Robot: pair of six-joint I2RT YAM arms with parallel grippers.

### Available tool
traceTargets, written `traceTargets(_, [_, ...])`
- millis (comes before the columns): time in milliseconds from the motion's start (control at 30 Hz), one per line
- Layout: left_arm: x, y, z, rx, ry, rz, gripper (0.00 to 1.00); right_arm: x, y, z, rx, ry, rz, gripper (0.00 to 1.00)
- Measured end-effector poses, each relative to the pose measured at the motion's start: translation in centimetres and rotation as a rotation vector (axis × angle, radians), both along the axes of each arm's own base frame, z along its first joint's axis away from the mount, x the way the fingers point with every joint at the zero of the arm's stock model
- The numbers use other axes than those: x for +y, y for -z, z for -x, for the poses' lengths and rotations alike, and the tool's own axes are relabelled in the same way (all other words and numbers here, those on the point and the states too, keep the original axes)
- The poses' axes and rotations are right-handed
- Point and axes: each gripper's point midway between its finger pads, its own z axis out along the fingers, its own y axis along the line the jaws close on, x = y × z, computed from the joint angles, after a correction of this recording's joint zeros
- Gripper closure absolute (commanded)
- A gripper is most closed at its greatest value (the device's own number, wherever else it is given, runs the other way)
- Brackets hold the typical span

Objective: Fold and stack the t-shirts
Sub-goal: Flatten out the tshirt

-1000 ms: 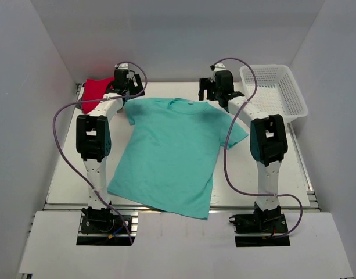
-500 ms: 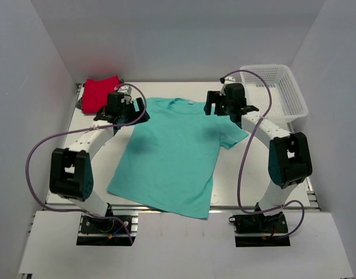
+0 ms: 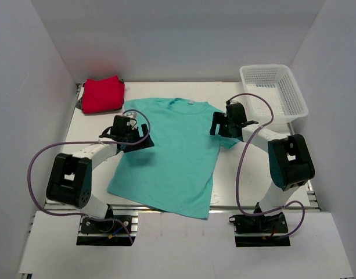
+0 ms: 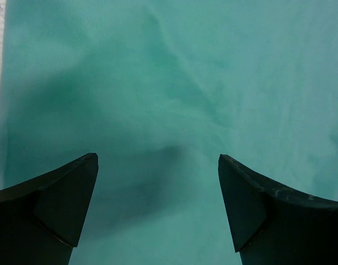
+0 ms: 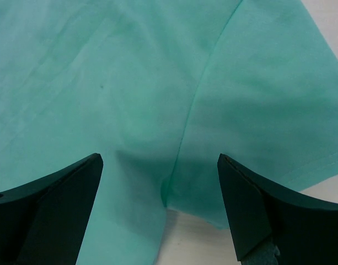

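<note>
Teal t-shirt [image 3: 175,151] lies spread flat mid-table, collar to the far side; red t-shirt [image 3: 102,94] sits folded at the far-left corner, almost touching the teal one. Left gripper [image 4: 157,165] is released, jaws wide, empty, low over the teal cloth near its left sleeve; right gripper [image 5: 160,165] likewise released over the right armpit seam. Cloth looks thin, light, limp; probably bunches if dragged; best pinched at a sleeve or shoulder edge, both sides together.
</note>
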Motion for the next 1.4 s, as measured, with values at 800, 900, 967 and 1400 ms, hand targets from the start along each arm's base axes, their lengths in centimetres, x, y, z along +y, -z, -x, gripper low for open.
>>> traceTargets(800, [-10.2,1.8,-28.3,-0.196,0.162,0.077,0.0,5.0,1.7,16.3,0.155,-0.202,-0.337,0.1])
traceTargets(900, [-12.8,1.5,-28.4,-0.243,0.238,0.116,0.0,6.9,1.4,20.2,0.22,-0.359,-0.37,0.1])
traceTargets(967, [-14.3,1.4,-27.7,-0.248,0.275,0.132,0.0,7.2,1.3,21.9,0.251,-0.422,-0.363,0.1])
traceTargets(1400, [-15.3,-2.1,-25.0,-0.247,0.303,0.061,0.0,7.9,-3.8,19.9,0.119,-0.528,-0.305,0.1])
